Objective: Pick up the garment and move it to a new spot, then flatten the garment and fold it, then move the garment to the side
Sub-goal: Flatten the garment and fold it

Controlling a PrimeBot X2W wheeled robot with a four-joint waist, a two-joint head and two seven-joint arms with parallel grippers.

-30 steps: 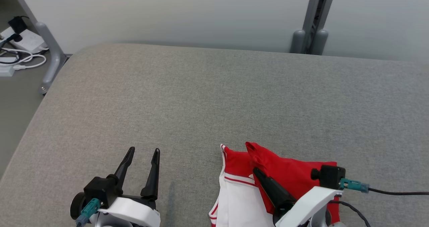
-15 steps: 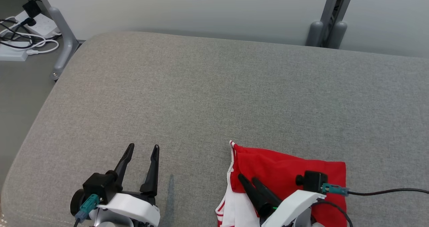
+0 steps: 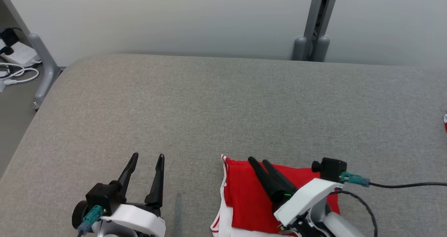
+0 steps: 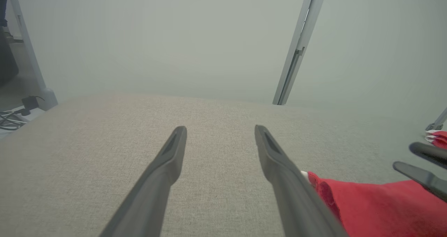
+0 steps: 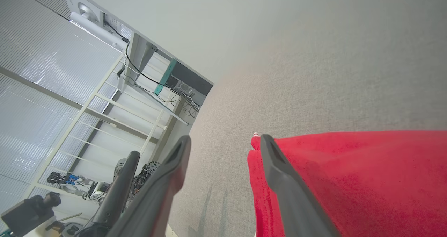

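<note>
The garment (image 3: 244,198), red with white striped trim, lies folded flat at the near edge of the grey padded surface (image 3: 209,100). My right gripper (image 3: 257,160) hovers over its left part, open, fingers pointing up-left with nothing between them. In the right wrist view the right gripper (image 5: 225,139) straddles the edge of the red garment (image 5: 349,181). My left gripper (image 3: 148,156) stands open over bare padding to the garment's left, apart from it. The left wrist view shows the left gripper (image 4: 220,129) empty, with the garment (image 4: 366,205) at lower right.
A grey metal post (image 3: 314,20) stands behind the far edge against the pale wall. Cables and a power strip (image 3: 15,62) lie on the floor at left by a frame leg. A small red and white item (image 3: 445,122) sits at the right edge.
My right gripper has opened and let go of the raised red fold, which now lies flat. The gripper has shifted slightly over the garment. The head camera shifted; the left arm stayed put.
</note>
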